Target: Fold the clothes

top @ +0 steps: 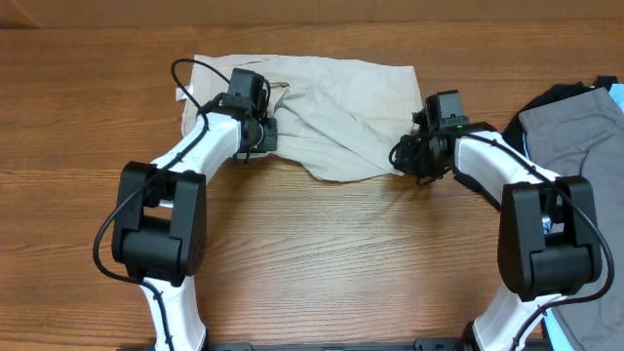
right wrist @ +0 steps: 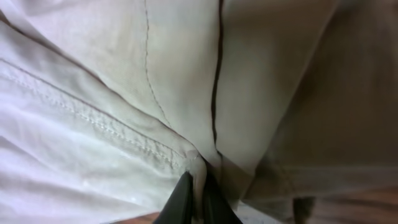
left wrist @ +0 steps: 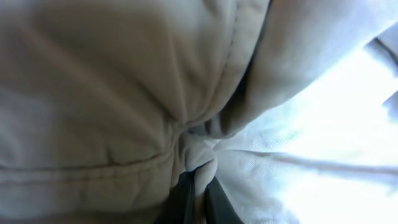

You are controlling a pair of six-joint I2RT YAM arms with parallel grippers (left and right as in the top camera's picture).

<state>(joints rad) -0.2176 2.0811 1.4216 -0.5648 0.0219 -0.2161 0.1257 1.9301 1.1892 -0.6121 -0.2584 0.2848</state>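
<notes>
- Rumpled beige shorts (top: 341, 97) lie at the far middle of the wooden table (top: 322, 253).
- Left fingers (left wrist: 182, 198) pinch a bunched fold of the shorts.
- Right fingers (right wrist: 180, 200) clamp their stitched edge.

Grey garment (top: 577, 136) on a black garment (top: 549, 98) at the table's (top: 341, 263) right edge

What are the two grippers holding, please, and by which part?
Both hold the light beige cotton shorts: the left gripper pinches a bunched fold near a seam, the right gripper a stitched edge.
</notes>
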